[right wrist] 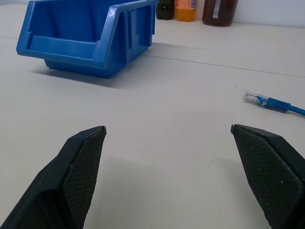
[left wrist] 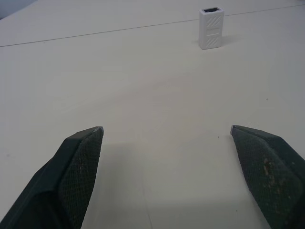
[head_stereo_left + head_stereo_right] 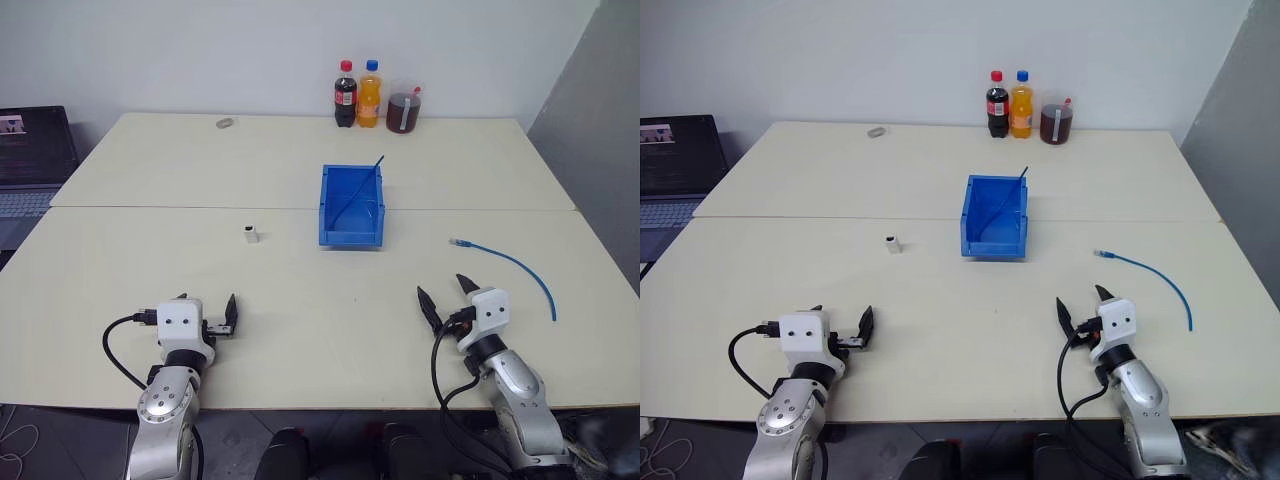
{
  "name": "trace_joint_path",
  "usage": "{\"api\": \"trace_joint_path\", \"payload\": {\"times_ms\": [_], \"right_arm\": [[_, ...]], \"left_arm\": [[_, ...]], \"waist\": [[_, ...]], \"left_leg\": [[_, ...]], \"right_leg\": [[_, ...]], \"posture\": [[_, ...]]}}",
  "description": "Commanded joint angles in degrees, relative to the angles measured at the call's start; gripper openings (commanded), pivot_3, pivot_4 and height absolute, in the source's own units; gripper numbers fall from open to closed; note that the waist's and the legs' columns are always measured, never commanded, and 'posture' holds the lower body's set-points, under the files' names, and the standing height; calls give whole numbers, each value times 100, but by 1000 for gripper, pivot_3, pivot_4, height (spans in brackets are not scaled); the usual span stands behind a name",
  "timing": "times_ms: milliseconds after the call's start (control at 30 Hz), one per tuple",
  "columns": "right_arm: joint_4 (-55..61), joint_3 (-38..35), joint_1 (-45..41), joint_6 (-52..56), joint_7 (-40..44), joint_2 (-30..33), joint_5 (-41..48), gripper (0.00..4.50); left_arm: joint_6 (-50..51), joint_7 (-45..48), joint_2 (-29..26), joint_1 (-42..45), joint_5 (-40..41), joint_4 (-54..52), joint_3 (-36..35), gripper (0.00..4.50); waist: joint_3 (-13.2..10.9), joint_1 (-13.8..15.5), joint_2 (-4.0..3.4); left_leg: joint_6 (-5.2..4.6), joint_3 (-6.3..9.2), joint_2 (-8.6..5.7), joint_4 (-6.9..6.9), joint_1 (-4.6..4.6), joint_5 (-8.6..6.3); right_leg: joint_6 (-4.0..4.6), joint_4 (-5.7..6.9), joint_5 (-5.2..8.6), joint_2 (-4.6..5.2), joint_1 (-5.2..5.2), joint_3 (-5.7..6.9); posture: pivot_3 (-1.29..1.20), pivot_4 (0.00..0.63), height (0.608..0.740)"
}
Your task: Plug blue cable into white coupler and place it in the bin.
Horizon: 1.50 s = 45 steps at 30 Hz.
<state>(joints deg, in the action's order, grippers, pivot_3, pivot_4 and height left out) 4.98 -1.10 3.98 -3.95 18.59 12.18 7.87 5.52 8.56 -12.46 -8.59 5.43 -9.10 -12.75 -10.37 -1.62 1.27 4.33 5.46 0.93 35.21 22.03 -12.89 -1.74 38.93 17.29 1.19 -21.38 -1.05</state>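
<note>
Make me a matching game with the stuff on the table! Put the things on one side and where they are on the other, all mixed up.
Things:
1. blue cable
2. white coupler
3. bin
4. bottles

Places:
A. at the far edge of the table, by the wall
B. in the middle of the table, with a darker cable leaning inside
C. lying in a curve ahead of the right gripper
D. standing alone ahead of the left gripper

Pairs: 1-C, 2-D, 3-B, 4-A

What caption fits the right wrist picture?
Open right claw faces the bin, blue cable lying nearby.
</note>
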Motion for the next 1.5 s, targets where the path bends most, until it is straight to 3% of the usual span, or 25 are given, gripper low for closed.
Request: {"api": "trace_joint_path", "payload": {"times_ms": [33, 467, 733, 1100, 1267, 1500], "right_arm": [[260, -87, 13, 14, -9, 34, 53, 4471], [268, -62, -11, 50, 4, 60, 28, 4471], [321, -113, 27, 10, -73, 58, 1, 4471], [779, -545, 63, 189, -286, 247, 85, 4471], [827, -1383, -75, 739, -99, 913, 508, 4471], [31, -2132, -642, 2447, 532, 2141, 1337, 4471]], "left_arm": [[-114, 112, -40, -86, 42, -278, 50, 4500], [-36, 175, -80, -178, -33, -399, 115, 4500], [-112, 1003, -156, -323, 800, -421, 18, 4500], [61, 1615, -454, 56, 545, -540, 921, 4500], [549, 2239, -606, 1064, 490, -572, 1793, 4500], [1323, 3048, -692, 2269, 725, -402, 2511, 4500]], "waist": [[0, 0, 0], [0, -1, 0], [0, -1, 0], [-1, 27, -1], [-3, 57, -4], [-4, -40, -6]], "left_leg": [[0, 0, 0, 0, 0, 0], [0, 0, 1, -1, 0, 0], [0, 0, 1, -2, 0, 0], [0, 0, -3, -3, 1, 0], [0, 2, -7, -2, 3, 1], [-2, -5, -8, -5, -1, 1]], "right_leg": [[0, 0, 0, 0, 0, 0], [1, 0, 1, 0, -1, 0], [2, -1, 2, 0, -1, 0], [3, -2, 3, 3, -1, 1], [0, -1, 2, 3, 2, 2], [1, 1, 2, -1, 2, -4]], "posture": [[0, 150, 740], [0, 150, 740], [0, 150, 740], [0, 150, 740], [0, 150, 740], [0, 150, 740]]}}
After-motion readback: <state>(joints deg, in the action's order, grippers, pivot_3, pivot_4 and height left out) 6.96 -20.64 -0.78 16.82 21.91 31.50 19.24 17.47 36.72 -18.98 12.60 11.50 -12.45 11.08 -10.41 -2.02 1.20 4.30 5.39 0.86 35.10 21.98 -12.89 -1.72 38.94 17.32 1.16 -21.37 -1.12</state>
